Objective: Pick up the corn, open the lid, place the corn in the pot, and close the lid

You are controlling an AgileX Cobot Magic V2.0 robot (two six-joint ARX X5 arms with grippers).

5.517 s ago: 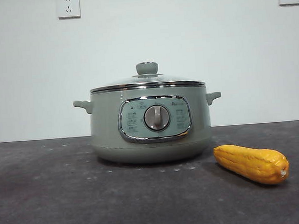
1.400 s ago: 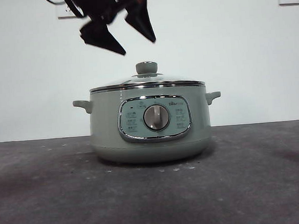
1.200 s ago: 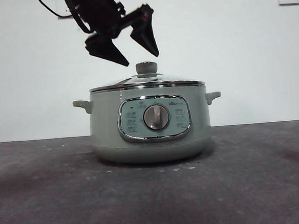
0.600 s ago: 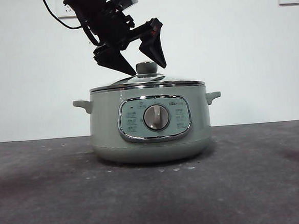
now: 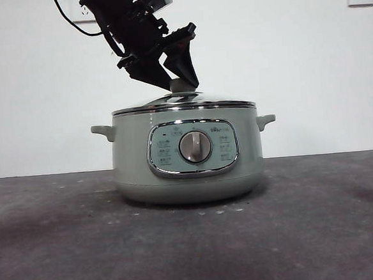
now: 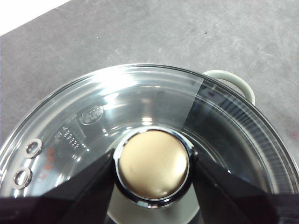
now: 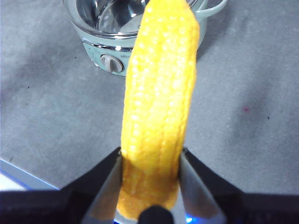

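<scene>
Right claw [image 7: 150,184] clamps corn [image 7: 159,102] high above tabletop [image 5: 66,251], pickup done. Left claw [image 6: 152,164] pinches knob of lid [image 6: 93,112], lid seated on pot [image 5: 189,172]. Lifting lid, dropping corn, reclosing all remain.

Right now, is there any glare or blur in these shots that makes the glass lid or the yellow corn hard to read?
Left wrist view: bright reflections streak the round glass lid, and its sage-green knob looks tan. Right wrist view: the yellow-orange corn cob is close and slightly soft, its upper part washed out, hiding much of the sage-green pot. Front view: sharp, evenly lit, with soft shadows on the table.
</scene>
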